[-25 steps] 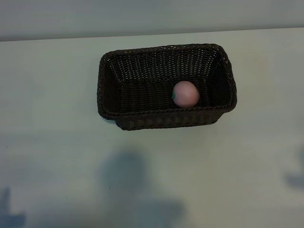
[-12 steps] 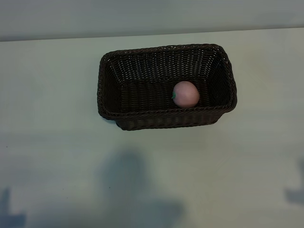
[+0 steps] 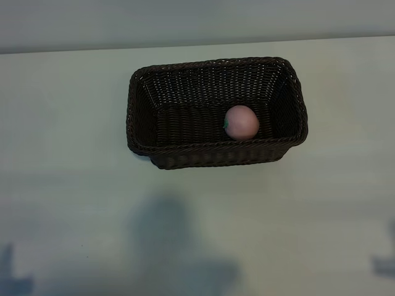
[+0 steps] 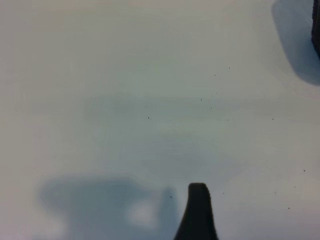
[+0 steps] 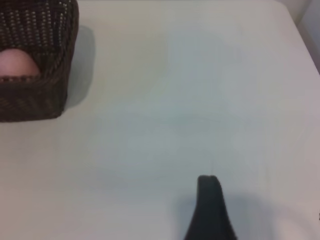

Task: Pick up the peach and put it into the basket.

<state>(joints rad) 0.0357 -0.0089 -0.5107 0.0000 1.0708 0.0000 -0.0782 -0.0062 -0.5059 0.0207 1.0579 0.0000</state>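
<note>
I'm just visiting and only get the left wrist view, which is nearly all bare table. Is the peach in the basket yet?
Observer: Yes. The exterior view shows the peach inside the basket, toward its right end.
Operator: Is anything gripping it?
Observer: No. It lies free, and neither arm shows in the exterior view.
Operator: Where's the right arm?
Observer: Its wrist view shows one finger over bare table, clear of the basket, holding nothing.
</note>
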